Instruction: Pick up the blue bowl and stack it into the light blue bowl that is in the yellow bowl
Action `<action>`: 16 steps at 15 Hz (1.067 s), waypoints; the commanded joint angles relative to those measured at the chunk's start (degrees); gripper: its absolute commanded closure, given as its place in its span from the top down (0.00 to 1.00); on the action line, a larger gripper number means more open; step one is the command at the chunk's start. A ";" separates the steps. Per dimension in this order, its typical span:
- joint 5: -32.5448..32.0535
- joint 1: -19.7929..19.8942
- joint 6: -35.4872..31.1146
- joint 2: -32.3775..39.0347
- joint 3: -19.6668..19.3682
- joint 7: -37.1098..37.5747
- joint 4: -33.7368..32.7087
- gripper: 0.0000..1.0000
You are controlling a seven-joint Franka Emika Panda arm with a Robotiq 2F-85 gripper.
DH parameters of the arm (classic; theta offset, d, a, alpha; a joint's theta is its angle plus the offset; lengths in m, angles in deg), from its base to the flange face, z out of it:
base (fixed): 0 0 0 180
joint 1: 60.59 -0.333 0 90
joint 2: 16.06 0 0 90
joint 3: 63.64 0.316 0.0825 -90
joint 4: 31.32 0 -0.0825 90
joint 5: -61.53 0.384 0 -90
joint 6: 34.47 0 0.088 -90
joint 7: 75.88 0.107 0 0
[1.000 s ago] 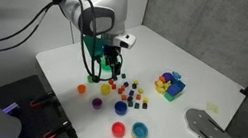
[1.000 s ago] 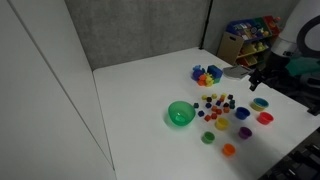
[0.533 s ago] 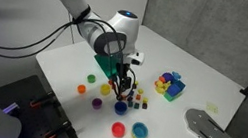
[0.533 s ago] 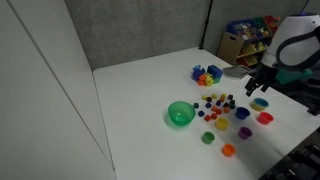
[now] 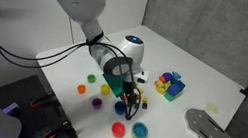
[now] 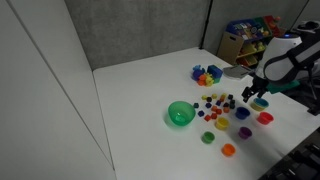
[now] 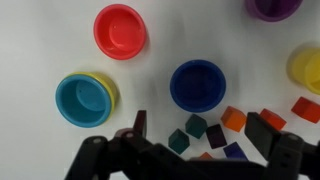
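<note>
We list, on the matt white table top (image 7: 30,45):

- A smooth, round pale-blue plastic bowl (image 7: 84,101), nested in the round yellow plastic bowl (image 7: 113,90), of which only a thin crescent of rim shows.
- A glossy round red plastic bowl (image 7: 120,30), near that pair but apart.
- A round bright-blue plastic bowl (image 7: 197,84), upright and empty, with bare table round most of its rim. We also see it in an exterior view (image 6: 241,113).
- Small coloured cubes (image 7: 234,120), hard-edged and scattered just below that bowl.
- The black gripper (image 7: 198,130), which hangs over the cubes with its jaws apart, holding nothing.
- A purple bowl (image 7: 275,7) and a second yellow bowl (image 7: 308,68), both cut by the frame's edge.
</note>
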 commanded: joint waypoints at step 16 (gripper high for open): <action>-0.44 -6.81 -8.54 16.67 -6.82 3.22 -6.29 0.64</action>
